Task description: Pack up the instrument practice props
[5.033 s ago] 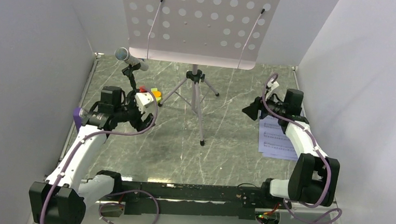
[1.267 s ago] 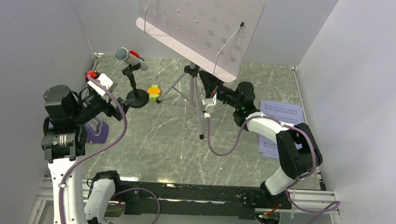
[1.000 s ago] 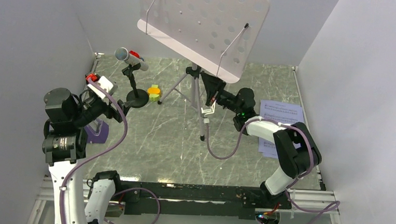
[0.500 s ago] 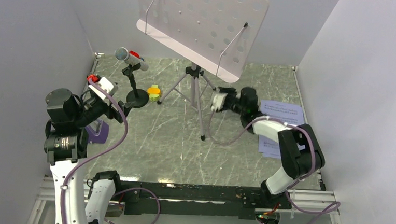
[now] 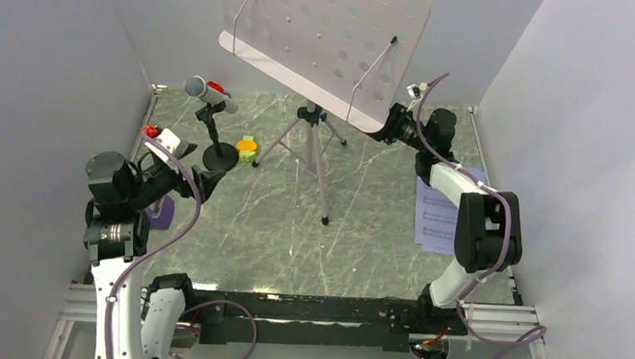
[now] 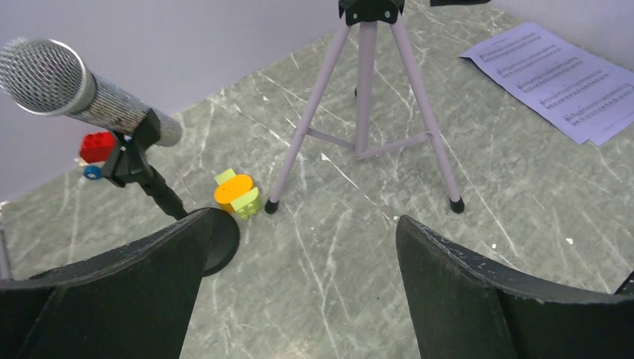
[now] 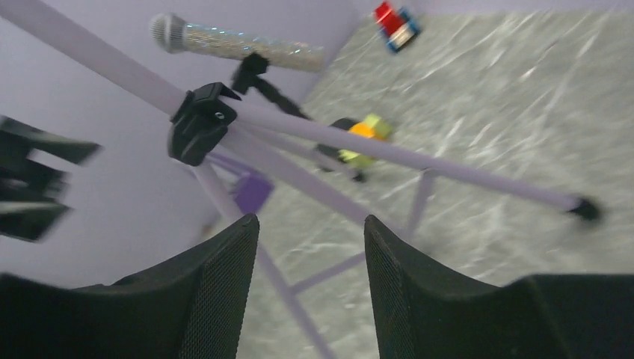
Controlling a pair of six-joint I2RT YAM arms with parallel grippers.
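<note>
music stand (image 5: 323, 38): up on its tripod, mid-back of the bench (image 5: 377, 233), looks top-heavy
right fingers (image 7: 217, 284): spread, empty, near its top; a shove there might topple it
left fingers (image 6: 134, 284): open too, well above the bench

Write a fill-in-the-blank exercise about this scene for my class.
The music stand rests on ____ legs.
The sheet-music pages lie beside the ____ arm.
The microphone has a round base coloured ____.
Both the left gripper and right gripper are ____.
Missing: three; right; black; open.
</note>
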